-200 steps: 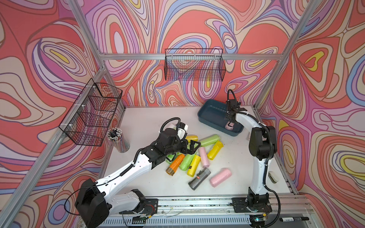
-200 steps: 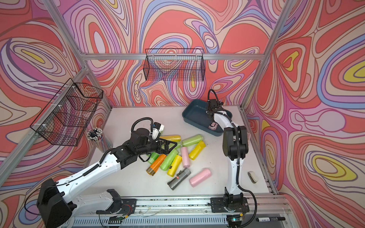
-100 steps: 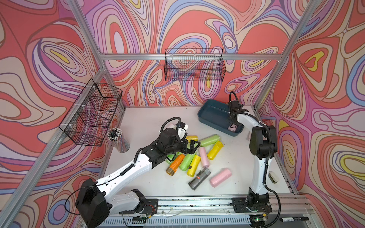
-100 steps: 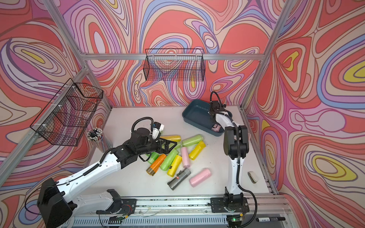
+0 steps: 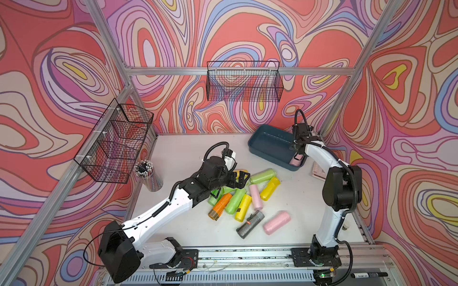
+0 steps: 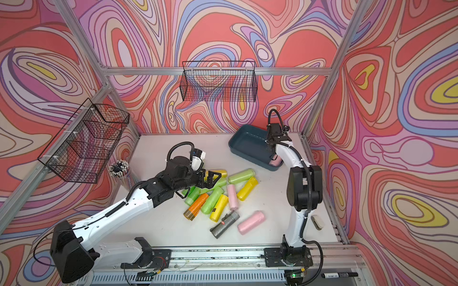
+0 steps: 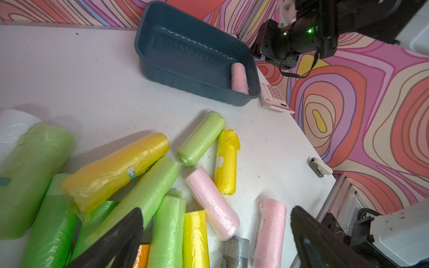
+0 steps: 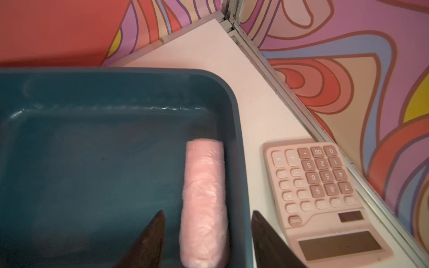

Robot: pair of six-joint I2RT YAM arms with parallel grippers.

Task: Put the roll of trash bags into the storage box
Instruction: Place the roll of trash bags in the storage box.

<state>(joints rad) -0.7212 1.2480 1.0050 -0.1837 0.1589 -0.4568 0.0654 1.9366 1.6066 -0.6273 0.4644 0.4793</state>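
**Roll of trash bags [image 8: 203,204] lies in the storage box [image 8: 92,162], and the lift-off is where we could lose it**

The roll of trash bags rests on its side on the box floor, along the short end wall and just beside it. It is a pale pink cylinder wrapped in thin, crinkled clear film, and it looks soft rather than stiff.

The right gripper [image 8: 208,212] straddles the roll with its jaws apart, and we see a gap on each side, so nothing is held. We judge the main risk to be the way out. One finger sits close to the box rim, so a skewed lift could catch the rim and shift the box toward the calculator [image 8: 320,192] just beside it. A finger brushing the film could also tug or roll the roll.

Farther out, the left gripper [image 7: 216,208] hangs wide open and empty over the other rolls [image 5: 238,203] heaped on the counter [image 5: 186,153]. A careless descent there could scatter them.
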